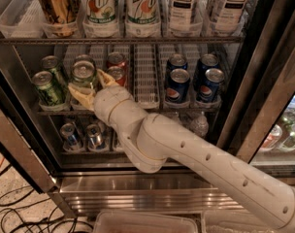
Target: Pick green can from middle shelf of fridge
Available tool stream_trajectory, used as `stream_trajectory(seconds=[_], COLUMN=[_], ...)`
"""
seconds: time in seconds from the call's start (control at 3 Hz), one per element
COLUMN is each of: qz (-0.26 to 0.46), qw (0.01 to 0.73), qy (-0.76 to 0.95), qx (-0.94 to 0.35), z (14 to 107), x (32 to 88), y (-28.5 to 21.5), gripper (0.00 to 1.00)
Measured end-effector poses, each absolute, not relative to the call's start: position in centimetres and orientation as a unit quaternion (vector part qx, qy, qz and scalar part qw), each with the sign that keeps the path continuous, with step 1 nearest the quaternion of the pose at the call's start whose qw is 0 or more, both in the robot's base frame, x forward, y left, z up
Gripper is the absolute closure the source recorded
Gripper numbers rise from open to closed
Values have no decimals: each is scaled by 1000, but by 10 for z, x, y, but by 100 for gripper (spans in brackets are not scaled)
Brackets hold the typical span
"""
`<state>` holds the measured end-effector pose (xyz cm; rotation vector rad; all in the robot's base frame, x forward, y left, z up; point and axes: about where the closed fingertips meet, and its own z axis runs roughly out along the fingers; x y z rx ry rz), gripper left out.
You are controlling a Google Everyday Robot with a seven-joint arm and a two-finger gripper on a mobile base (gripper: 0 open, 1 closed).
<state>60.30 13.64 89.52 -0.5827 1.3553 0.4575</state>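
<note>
**As arm is reaching into fridge, claw is straddling green can**

While the white arm (210, 164) is stretching up from the lower right corner, it is bending at a thick rounded joint (147, 147) in front of the bottom rack and angling up and left toward the middle shelf (152, 106). Its wrist (112, 107) is hanging just at the shelf's front edge. The gripper (87, 81) is sitting in the 2nd lane from the left. Its 2 tan fingers (77, 94) are spreading wide: 1 is lying low at the left front of the green can (83, 73), and 1 is rising at its right, beside a red can (117, 62). Whether the pads are pressing the can, I cannot tell. The green can is tipping forward at the front of its lane on the middle shelf of the fridge (138, 191), between the fingers, with its silver top showing. A brighter green can (47, 89) is standing 1 lane to the left. On the right, 4 blue Pepsi cans (177, 85) are filling 2 lanes, and a white slotted tray (146, 72) is lying between them and the red cans. Tall 7UP cans (100, 6) and tea bottles (184, 4) are lining the rack above.
</note>
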Motion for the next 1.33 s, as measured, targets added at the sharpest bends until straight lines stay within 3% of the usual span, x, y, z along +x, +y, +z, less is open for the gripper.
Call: stream_trajectory(seconds=[0.67, 1.33], qz=[239, 316], qw=[690, 617], qy=[608, 636], qx=[-313, -339], z=[912, 875], x=[567, 513], y=[122, 95], gripper=[100, 100])
